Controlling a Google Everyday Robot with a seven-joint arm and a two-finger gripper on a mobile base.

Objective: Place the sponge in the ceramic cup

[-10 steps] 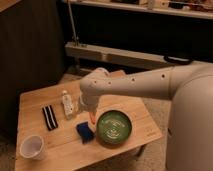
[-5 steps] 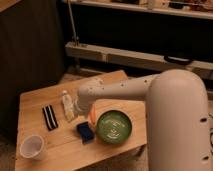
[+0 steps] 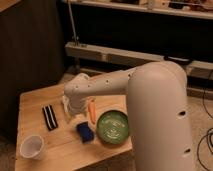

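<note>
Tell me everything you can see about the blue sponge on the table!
The sponge is a small, dark blue block that looks soft. It lies flat on the wooden table, just left of the green plate and apart from it. The robot's tool hangs right behind and above it; whether they touch cannot be told. The white cup stands far off to its left.

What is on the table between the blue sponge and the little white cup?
Only bare wooden tabletop, in the camera view, between the sponge and the ceramic cup. The striped strip lies farther back; the gripper hangs just behind the sponge.
</note>
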